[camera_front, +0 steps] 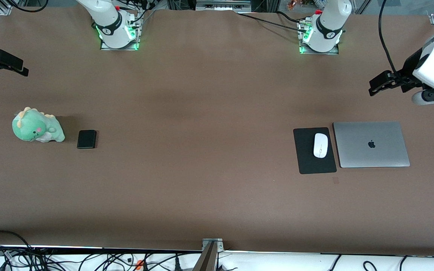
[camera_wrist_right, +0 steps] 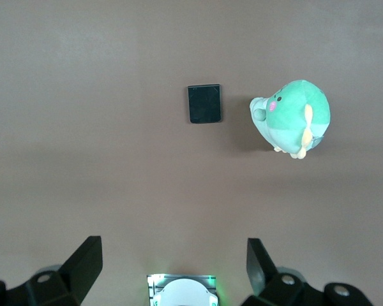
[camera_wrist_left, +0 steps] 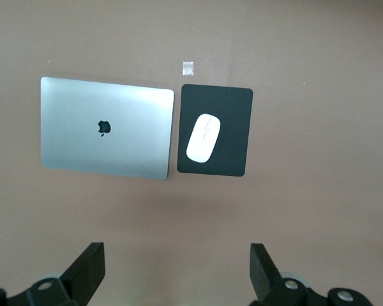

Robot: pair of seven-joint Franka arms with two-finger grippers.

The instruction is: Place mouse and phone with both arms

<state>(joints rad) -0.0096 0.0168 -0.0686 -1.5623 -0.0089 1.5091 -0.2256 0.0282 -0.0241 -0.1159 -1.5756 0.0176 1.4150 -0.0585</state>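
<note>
The white mouse (camera_front: pixel 320 145) lies on a flat black mat (camera_front: pixel 307 160) toward the left arm's end of the table; it also shows in the left wrist view (camera_wrist_left: pixel 204 137). The black phone (camera_front: pixel 87 139) lies flat on the table toward the right arm's end, and shows in the right wrist view (camera_wrist_right: pixel 204 103). My left gripper (camera_front: pixel 376 86) is up in the air at the table's end, open and empty (camera_wrist_left: pixel 177 268). My right gripper (camera_front: pixel 20 69) is up in the air at the other end, open and empty (camera_wrist_right: pixel 174 268).
A closed silver laptop (camera_front: pixel 370 144) lies beside the mat (camera_wrist_left: pixel 233 108), and shows in the left wrist view (camera_wrist_left: pixel 105 127). A green plush dinosaur (camera_front: pixel 36 126) sits beside the phone (camera_wrist_right: pixel 293 118). A small tape mark (camera_front: pixel 335 180) is near the mat. The arm bases (camera_front: pixel 117 32) stand along the back.
</note>
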